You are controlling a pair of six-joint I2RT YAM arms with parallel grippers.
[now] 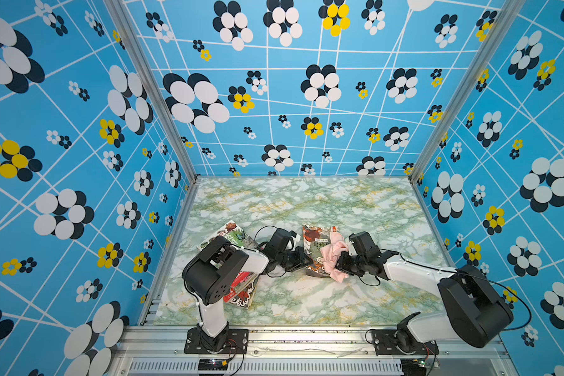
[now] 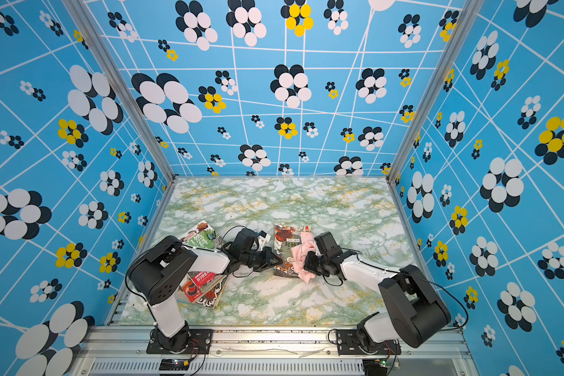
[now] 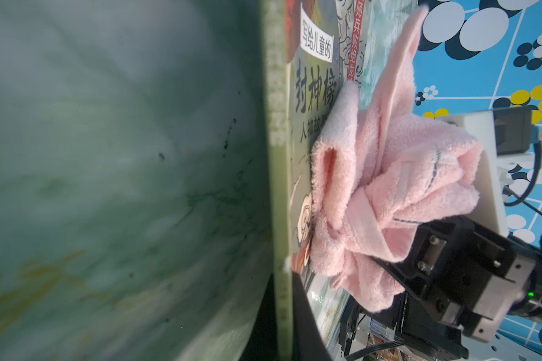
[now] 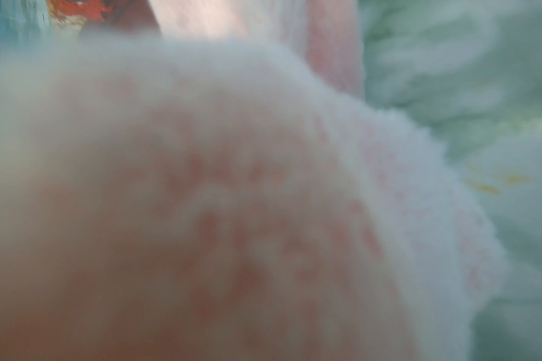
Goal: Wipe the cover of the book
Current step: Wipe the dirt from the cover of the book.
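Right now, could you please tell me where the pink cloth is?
In both top views, the pink cloth sits bunched on the right half of the book, pinched by the right tool.

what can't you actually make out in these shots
- Right gripper: jaws buried in pink cloth, every view; right wrist view is mostly blurred cloth.
- Left gripper: whether it pinches the book's edge; too dark and small in both top views.
- Stacked books: covers partly hidden by the left arm, both top views.
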